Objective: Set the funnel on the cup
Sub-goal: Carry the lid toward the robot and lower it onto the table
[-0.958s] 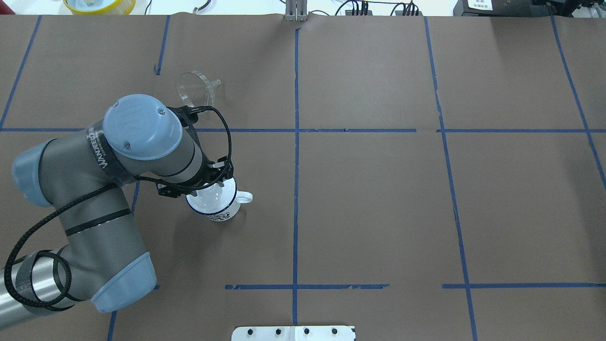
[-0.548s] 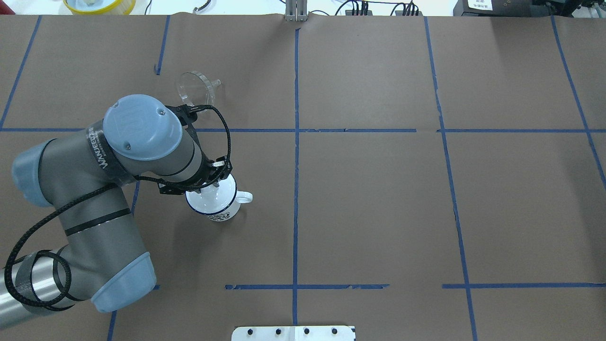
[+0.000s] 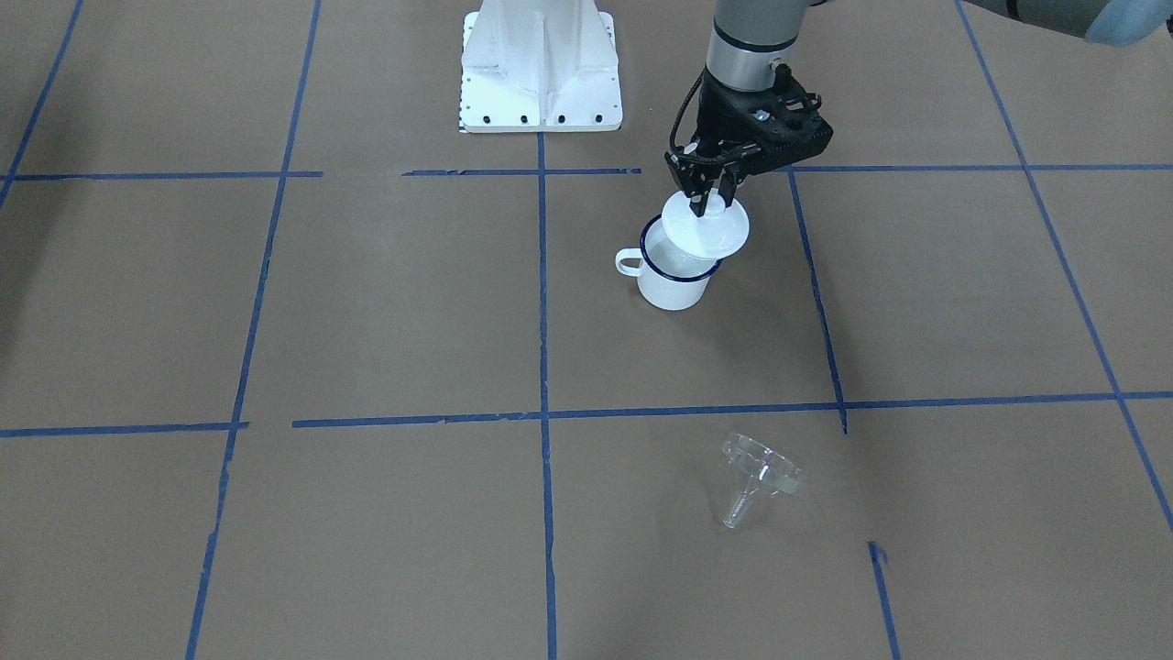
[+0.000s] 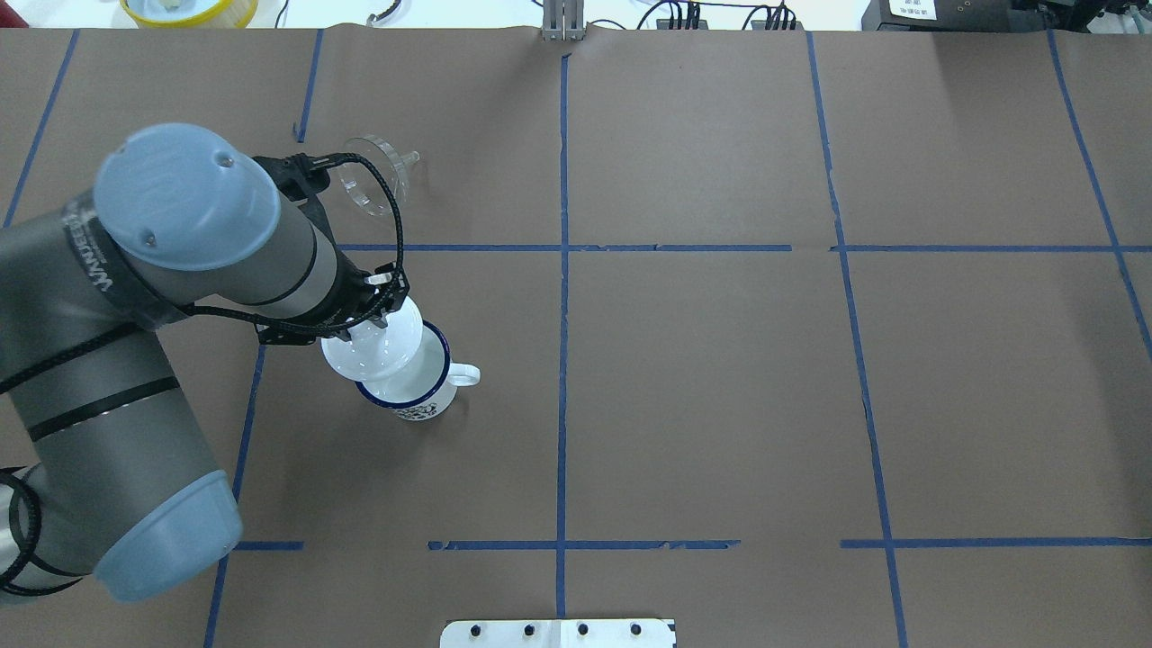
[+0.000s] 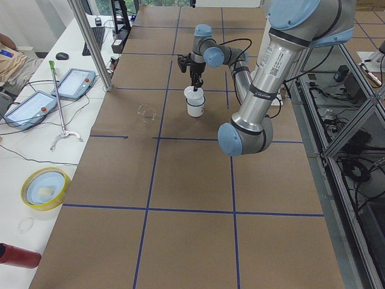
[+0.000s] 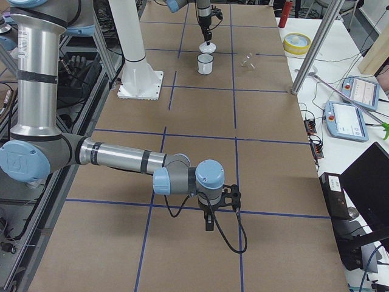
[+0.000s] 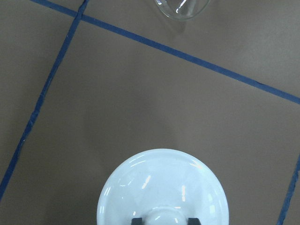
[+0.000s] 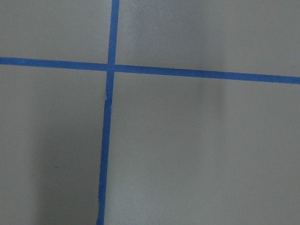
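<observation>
The clear funnel (image 3: 761, 472) lies on its side on the brown table, also in the overhead view (image 4: 378, 171) and at the top of the left wrist view (image 7: 180, 7). The white cup (image 3: 674, 275) with a dark blue rim stands upright, handle out to the side (image 4: 414, 387). My left gripper (image 3: 710, 203) is shut on the knob of a round white lid (image 4: 373, 346) and holds it just above the cup, shifted partly off the rim. The lid fills the bottom of the left wrist view (image 7: 161, 187). My right gripper (image 6: 208, 225) hangs over bare table far away; I cannot tell its state.
The white robot base plate (image 3: 541, 92) sits at the near edge of the table. A yellow-rimmed bowl (image 4: 189, 9) and a metal post (image 4: 562, 22) stand beyond the far edge. Blue tape lines cross the table.
My left arm has risen and shifted slightly sideways, lifting the white lid off the cup. The cup's opening now shows partly. The funnel has not moved.
</observation>
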`<action>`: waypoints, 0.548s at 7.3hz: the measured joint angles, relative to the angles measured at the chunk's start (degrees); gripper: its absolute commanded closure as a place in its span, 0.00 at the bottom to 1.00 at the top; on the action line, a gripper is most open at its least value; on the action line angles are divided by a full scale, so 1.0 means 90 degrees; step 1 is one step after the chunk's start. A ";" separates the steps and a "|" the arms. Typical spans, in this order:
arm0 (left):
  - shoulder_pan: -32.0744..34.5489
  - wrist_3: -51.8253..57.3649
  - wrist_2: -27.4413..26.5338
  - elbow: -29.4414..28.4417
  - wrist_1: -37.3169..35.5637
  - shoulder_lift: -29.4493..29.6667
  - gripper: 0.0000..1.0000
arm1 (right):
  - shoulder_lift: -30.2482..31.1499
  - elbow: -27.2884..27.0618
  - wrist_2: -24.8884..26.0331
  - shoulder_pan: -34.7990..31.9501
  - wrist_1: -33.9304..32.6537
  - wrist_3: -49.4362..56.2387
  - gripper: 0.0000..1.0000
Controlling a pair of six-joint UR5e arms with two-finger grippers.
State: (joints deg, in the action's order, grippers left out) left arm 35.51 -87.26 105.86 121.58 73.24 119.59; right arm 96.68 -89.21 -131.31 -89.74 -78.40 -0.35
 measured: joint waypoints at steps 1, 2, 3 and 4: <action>0.0048 0.0007 0.0000 0.0244 -0.0002 -0.0192 1.00 | 0.0000 0.0000 0.0000 0.0000 0.0000 0.0000 0.00; -0.0009 0.0002 0.0001 0.0499 0.0126 -0.0603 1.00 | 0.0000 0.0000 0.0000 0.0000 0.0000 0.0000 0.00; -0.0113 -0.0016 0.0000 0.0719 0.0476 -0.1155 1.00 | 0.0000 0.0000 -0.0002 0.0000 0.0000 0.0000 0.00; -0.0248 -0.0050 0.0000 0.0850 0.1029 -0.1801 1.00 | 0.0000 0.0000 -0.0004 0.0000 0.0000 0.0000 0.00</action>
State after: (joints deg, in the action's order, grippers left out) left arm 33.28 -87.70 105.87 129.23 82.50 103.38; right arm 96.68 -89.21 -131.35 -89.74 -78.40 -0.35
